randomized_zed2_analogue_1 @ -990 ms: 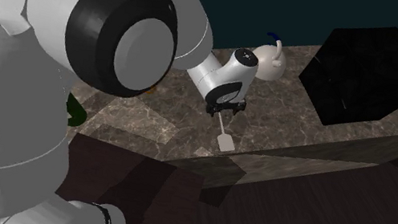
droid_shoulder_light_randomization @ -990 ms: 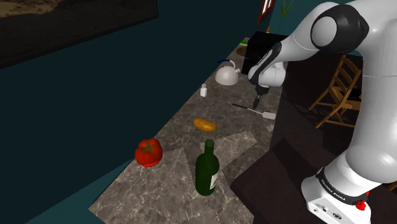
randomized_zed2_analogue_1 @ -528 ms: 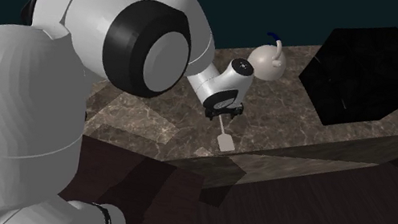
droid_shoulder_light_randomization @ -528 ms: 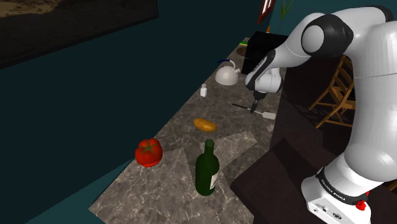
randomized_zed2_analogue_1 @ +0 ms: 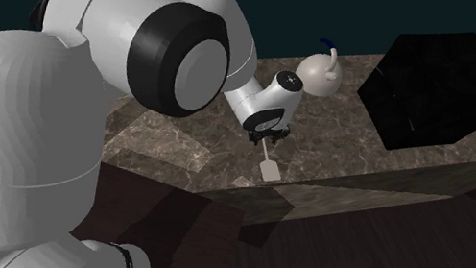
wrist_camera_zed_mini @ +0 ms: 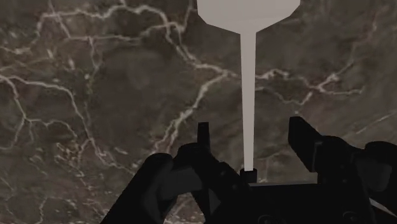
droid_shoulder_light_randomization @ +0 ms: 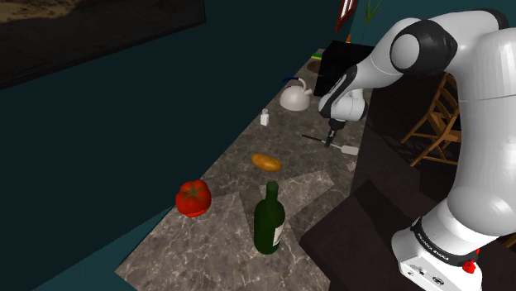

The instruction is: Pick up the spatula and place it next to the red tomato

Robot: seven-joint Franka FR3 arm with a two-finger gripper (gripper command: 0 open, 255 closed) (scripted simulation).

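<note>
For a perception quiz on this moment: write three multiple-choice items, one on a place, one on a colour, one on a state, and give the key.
1. In the shoulder view, what lies on the marbled stone counter between the round red tomato and the thin-shafted spatula?
A. a blue mug
B. a golden bread roll
C. a banana

2. What colour is the spatula's flat blade?
A. pale grey-white
B. red
C. green

3. How do the fingers of the black two-finger gripper stand?
A. shut on the blade
B. open, one on each side of the shaft
C. shut, meeting on nothing

Key: B, the roll sits on the counter partway along that line. A, the wrist view shows the blade pale. B, the wrist view shows a gap between each finger and the shaft.
</note>
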